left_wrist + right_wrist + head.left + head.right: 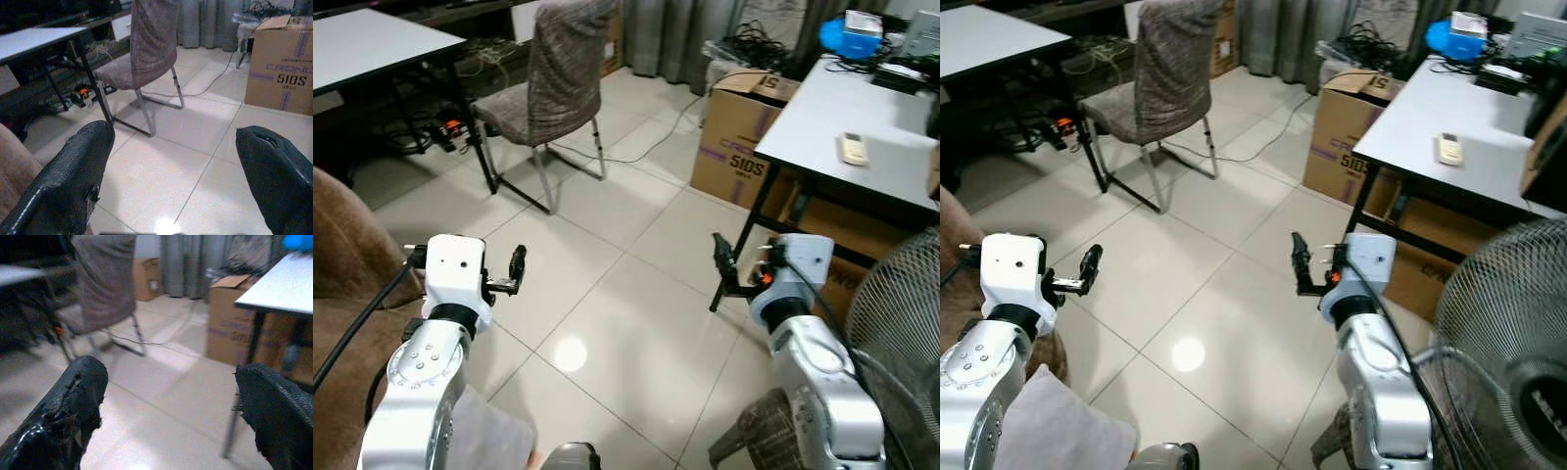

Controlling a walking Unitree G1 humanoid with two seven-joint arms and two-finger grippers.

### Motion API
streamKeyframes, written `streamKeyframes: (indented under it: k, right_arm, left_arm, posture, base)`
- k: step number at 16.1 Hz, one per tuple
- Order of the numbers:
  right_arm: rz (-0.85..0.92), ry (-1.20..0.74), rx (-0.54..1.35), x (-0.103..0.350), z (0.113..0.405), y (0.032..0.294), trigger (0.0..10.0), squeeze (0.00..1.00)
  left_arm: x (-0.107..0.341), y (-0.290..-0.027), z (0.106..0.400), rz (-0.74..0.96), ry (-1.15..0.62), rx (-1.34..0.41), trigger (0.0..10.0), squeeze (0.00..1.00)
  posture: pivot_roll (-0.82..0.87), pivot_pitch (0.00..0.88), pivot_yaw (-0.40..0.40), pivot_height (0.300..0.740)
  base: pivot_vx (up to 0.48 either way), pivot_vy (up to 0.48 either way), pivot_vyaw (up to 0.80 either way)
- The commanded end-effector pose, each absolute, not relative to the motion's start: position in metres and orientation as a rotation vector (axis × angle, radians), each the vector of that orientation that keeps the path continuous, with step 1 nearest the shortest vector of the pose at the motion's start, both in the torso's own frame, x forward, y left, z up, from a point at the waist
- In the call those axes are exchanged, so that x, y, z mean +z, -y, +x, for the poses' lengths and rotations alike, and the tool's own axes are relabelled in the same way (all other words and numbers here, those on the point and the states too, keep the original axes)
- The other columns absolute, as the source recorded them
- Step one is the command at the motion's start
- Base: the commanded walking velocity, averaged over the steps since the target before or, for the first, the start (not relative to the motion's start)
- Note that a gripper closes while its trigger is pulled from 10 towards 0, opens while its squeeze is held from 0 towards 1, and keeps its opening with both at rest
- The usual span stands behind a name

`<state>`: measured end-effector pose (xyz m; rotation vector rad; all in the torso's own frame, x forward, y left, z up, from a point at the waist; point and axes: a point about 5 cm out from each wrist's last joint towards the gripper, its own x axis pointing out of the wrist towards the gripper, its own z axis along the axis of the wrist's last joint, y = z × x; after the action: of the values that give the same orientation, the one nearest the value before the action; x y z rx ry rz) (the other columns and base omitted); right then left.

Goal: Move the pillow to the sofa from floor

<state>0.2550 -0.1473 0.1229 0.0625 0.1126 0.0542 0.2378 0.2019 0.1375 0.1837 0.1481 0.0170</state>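
The glossy pale tiled floor [607, 323] spans the frame's middle. On it stand a grey fabric chair with metal legs [553, 93] at upper centre and a brown cardboard box [739, 137] to its right. The white tabletop [862, 132] at upper right carries a cream remote control [853, 148].

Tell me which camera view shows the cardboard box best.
The left eye view: the cardboard box sits whole beside the white table, open flaps and side print visible. The right eye view shows it almost as fully. The left wrist view catches one printed side; the right wrist view shows it blurred.
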Motion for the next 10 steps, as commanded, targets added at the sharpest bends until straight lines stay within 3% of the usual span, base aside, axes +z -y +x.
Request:
streamKeyframes:
  k: [1, 10]
  right_arm:
    - [0.072, -0.160, 0.052, 0.113, 0.254, 0.147, 10.0, 0.00]
    - [0.090, -0.272, 0.032, 0.076, 0.276, 0.143, 10.0, 0.00]
  left_arm:
    - [0.137, -0.202, 0.243, 0.165, -0.158, -0.003, 10.0, 0.00]
    - [0.130, -0.202, 0.248, 0.228, -0.186, 0.009, 10.0, 0.00]
  posture:
    - [0.11, 0.000, 0.021, 0.740]
    - [0.09, 0.000, -0.005, 0.740]
  base:
    - [0.000, 0.000, 0.00]
    - [0.000, 0.000, 0.00]
